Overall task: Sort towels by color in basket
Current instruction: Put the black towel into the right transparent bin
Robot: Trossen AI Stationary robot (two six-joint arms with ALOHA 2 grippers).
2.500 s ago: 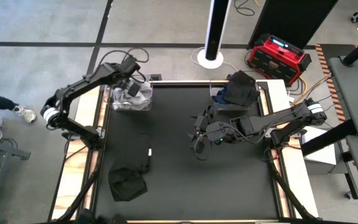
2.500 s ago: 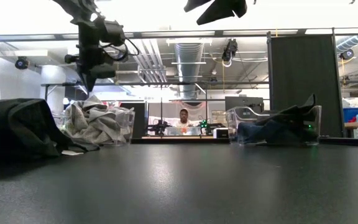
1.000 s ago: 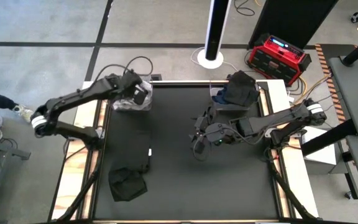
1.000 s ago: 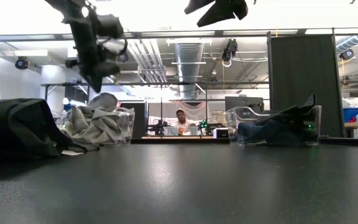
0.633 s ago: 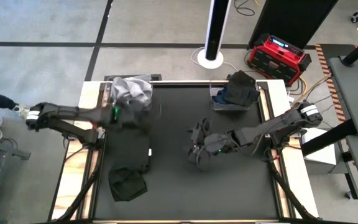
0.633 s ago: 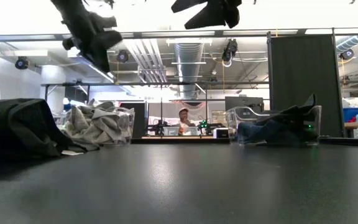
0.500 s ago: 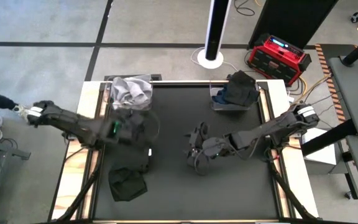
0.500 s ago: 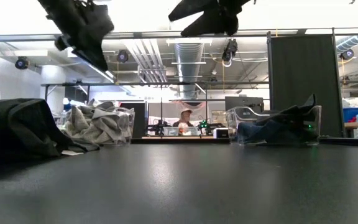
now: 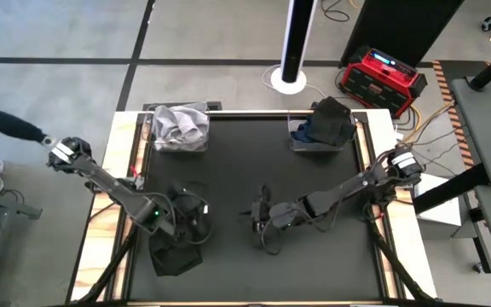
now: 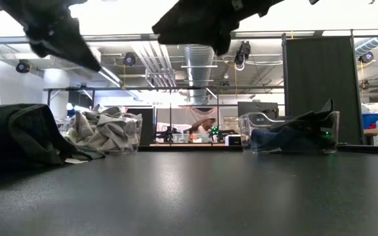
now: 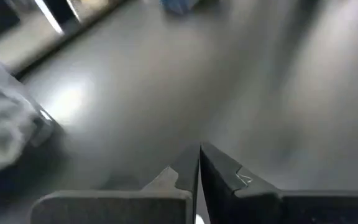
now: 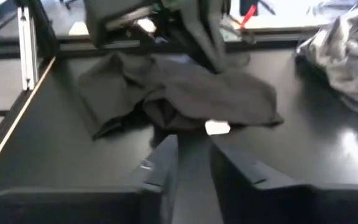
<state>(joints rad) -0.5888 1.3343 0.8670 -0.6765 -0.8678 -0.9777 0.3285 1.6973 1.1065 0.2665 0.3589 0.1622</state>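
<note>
High view, left to right: the left arm has swung away from the light-towel basket (image 9: pixel 180 128) at the far left of the worktop (image 9: pixel 254 170) and now reaches down to the near left, its left gripper (image 9: pixel 196 223) hanging over the black towels (image 9: pixel 177 243) that lie loose there; a second ago it was still up at that basket. Its fingers (image 11: pixel 219 171) are pressed together with nothing between them, as the left wrist view shows, so whatever light cloth it carried is delivered and the grey and white towels (image 9: pixel 180 122) sit heaped in their basket. Further right, the right arm has stretched out from mid-worktop toward the same dark pile, its right gripper (image 9: pixel 261 223) high over bare worktop some way short of the cloth. In the right wrist view its fingers (image 12: pixel 163 163) stand a little apart and empty, narrower than a moment ago, with the crumpled black cloth and its small white tag directly ahead. At the far right the dark-towel basket (image 9: pixel 320 136) holds navy and black towels (image 9: pixel 326 119). My reading is that the light colours are sorted and both arms have turned to the last black towels, which must cross to the far-right basket; the two grippers converging on one pile risk getting in each other's way.
</note>
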